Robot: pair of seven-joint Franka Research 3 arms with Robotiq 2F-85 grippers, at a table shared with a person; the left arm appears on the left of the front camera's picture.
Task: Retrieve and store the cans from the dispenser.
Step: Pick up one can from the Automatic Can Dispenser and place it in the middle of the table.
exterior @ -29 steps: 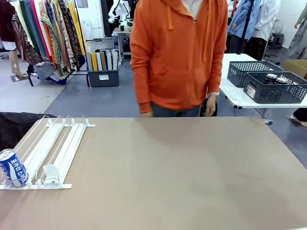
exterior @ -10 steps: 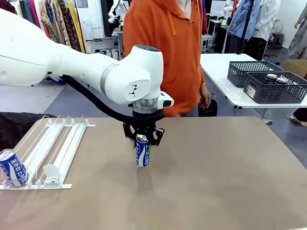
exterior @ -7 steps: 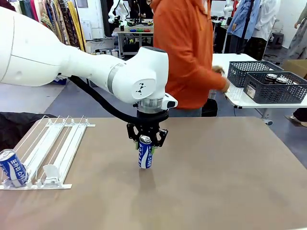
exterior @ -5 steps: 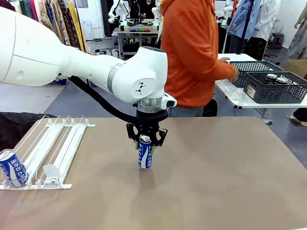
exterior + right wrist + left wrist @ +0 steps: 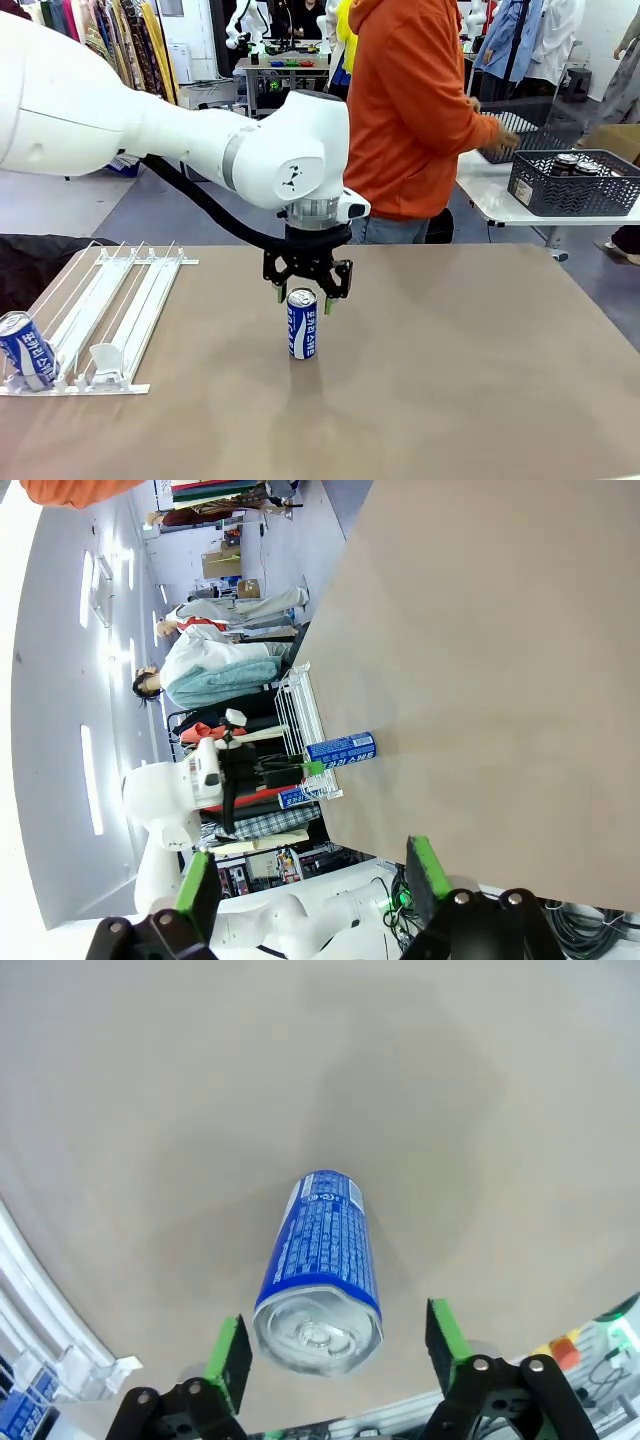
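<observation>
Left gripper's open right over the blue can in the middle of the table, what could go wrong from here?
1. The open left gripper has its fingers either side of the can, near its top. A sideways move before lifting clear could tip the slim, upright can.
2. The person is turned toward the baskets, so the can may sit mid-table unstored, exposed to a passing arm.

Beyond the tan counter [image 5: 450,380], grey floor [image 5: 110,210] ran to a clothes rack [image 5: 130,35] far left and a white table [image 5: 485,195] far right.
</observation>
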